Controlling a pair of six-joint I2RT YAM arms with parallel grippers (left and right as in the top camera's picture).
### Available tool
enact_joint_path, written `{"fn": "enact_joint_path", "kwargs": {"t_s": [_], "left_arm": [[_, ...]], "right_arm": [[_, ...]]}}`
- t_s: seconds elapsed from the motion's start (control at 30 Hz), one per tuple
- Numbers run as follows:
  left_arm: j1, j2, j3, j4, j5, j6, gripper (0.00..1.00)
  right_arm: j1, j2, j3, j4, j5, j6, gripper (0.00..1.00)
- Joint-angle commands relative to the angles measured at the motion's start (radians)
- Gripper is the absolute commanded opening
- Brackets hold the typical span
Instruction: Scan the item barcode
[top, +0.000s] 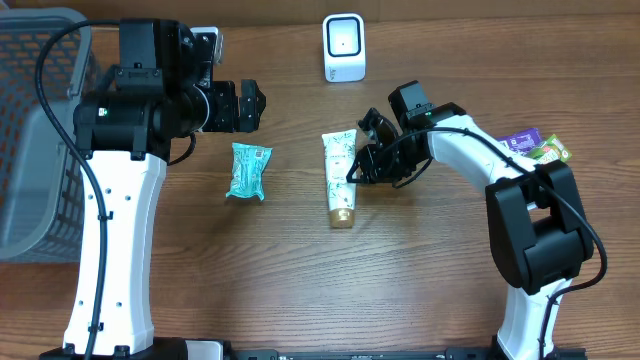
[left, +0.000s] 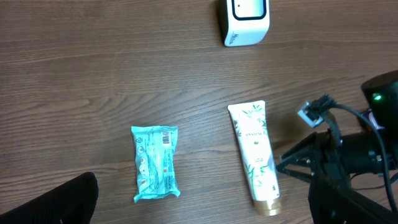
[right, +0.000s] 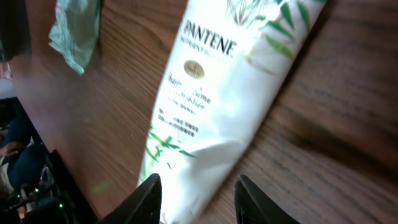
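Observation:
A white Pantene tube (top: 340, 178) with a gold cap lies flat on the wooden table, cap toward the front. My right gripper (top: 358, 166) sits low at its right side. In the right wrist view the gripper (right: 199, 188) has its jaws apart, the tube's (right: 211, 93) body lies between them, and table shows beside the right finger. A teal packet (top: 247, 170) lies to the left of the tube. My left gripper (top: 246, 105) hovers wide open behind the packet (left: 155, 163), holding nothing. The white scanner (top: 344, 47) stands at the back centre.
A grey mesh basket (top: 35, 150) fills the far left. A purple and a green packet (top: 535, 147) lie at the right, behind the right arm. The left wrist view shows the scanner (left: 245, 18) beyond the tube (left: 255, 155).

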Motion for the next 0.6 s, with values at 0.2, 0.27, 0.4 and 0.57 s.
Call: {"fn": "enact_joint_path", "kwargs": {"t_s": [0.2, 0.27, 0.4, 0.57], "left_arm": [[-0.001, 0.006, 0.011, 0.001, 0.005, -0.014, 1.0], [-0.001, 0.006, 0.011, 0.001, 0.005, -0.014, 1.0], [-0.001, 0.006, 0.011, 0.001, 0.005, -0.014, 1.0], [-0.001, 0.006, 0.011, 0.001, 0.005, -0.014, 1.0]], "right_arm": [[0.043, -0.026, 0.126, -0.093, 0.166, 0.024, 0.66], [0.117, -0.027, 0.201, -0.14, 0.333, 0.056, 0.82], [0.248, -0.016, 0.203, -0.123, 0.575, 0.137, 1.0], [0.39, 0.058, 0.203, -0.119, 0.889, 0.192, 1.0]]}}
